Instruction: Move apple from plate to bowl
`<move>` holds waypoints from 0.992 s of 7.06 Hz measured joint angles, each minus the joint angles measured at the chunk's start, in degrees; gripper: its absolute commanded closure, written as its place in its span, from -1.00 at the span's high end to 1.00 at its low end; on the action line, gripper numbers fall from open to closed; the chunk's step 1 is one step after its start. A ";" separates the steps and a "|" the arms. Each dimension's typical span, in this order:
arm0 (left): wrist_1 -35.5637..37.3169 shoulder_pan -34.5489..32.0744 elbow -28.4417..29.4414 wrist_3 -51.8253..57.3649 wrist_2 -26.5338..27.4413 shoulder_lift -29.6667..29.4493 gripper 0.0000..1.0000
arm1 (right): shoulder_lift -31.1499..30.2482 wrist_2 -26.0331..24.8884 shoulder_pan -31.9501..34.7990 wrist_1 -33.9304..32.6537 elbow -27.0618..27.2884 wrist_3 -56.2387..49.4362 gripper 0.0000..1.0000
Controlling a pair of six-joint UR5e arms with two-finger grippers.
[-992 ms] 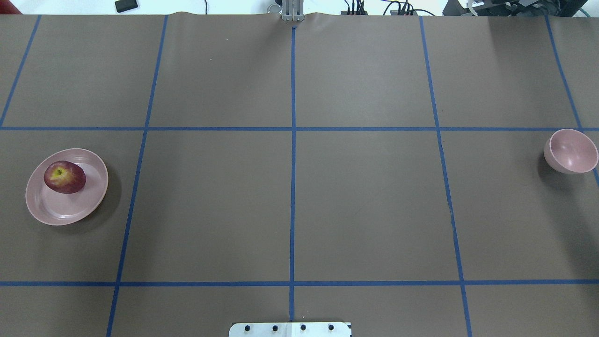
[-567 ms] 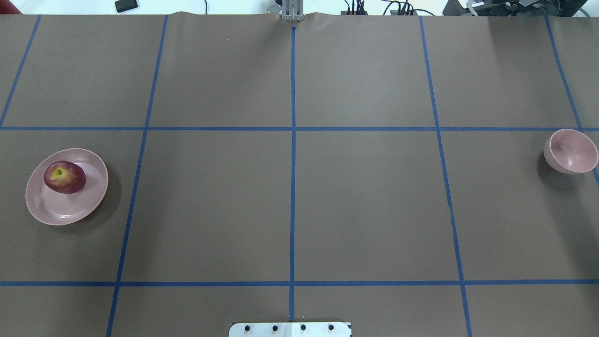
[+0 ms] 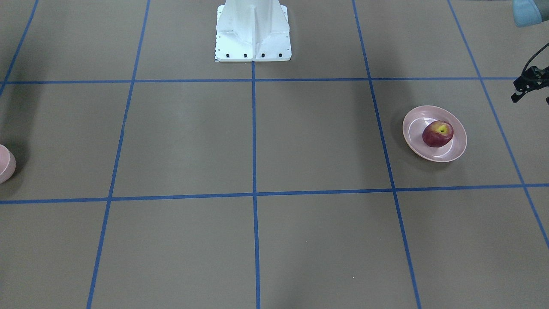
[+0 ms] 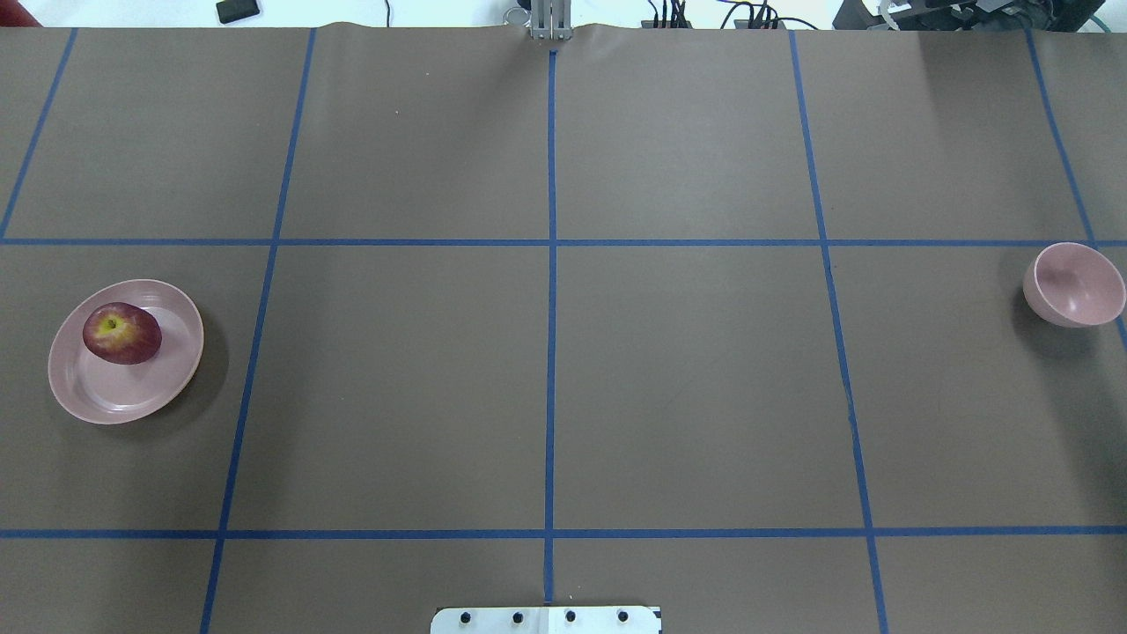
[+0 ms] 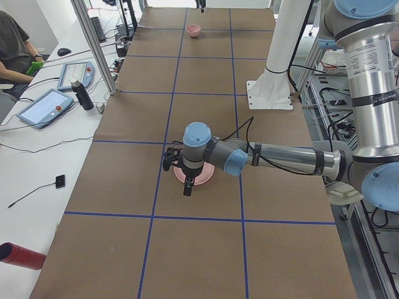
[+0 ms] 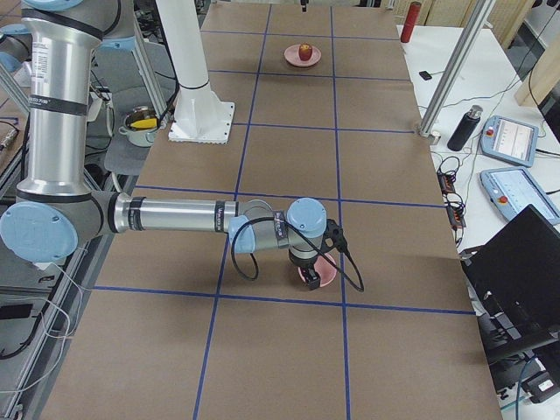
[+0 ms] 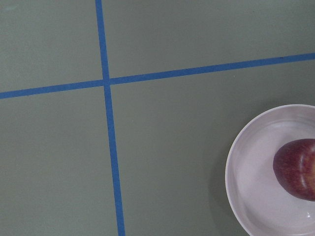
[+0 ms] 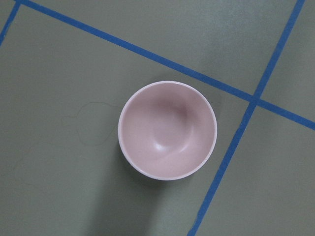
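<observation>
The apple (image 4: 121,333) is seen on the plate (image 4: 132,405), near its middle. The bowl (image 4: 1074,283) is set well apart at the table's other end. The left gripper (image 5: 186,187) is held over the plate and the right gripper (image 6: 308,276) over the bowl; both stand wide open. The round apple could be rolled off by an off-centre pinch, or dropped on the long carry.

1. The tabletop (image 4: 687,370) is plain brown, cut into big squares by blue tape lines (image 4: 550,352).
2. The white robot base (image 3: 253,30) sits at the middle of one long edge.
3. The pale pink plate (image 4: 123,401) lies flat, way off to the base's left.
4. The small pink bowl (image 4: 1074,286) stands upright, way off to the base's right, near the tabletop's end.
</observation>
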 measured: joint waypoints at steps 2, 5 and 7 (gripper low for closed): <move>-0.03 0.05 0.42 0.05 0.11 -0.22 0.96 | 2.35 -1.09 -3.06 2.04 -3.68 3.65 0.98; -0.03 0.06 1.73 0.15 0.06 -0.84 0.96 | 5.66 -2.68 -5.84 5.52 -10.49 5.27 0.99; -0.03 0.04 1.83 0.06 0.10 -0.86 0.96 | 6.80 -4.07 -8.04 7.31 -13.13 5.39 0.85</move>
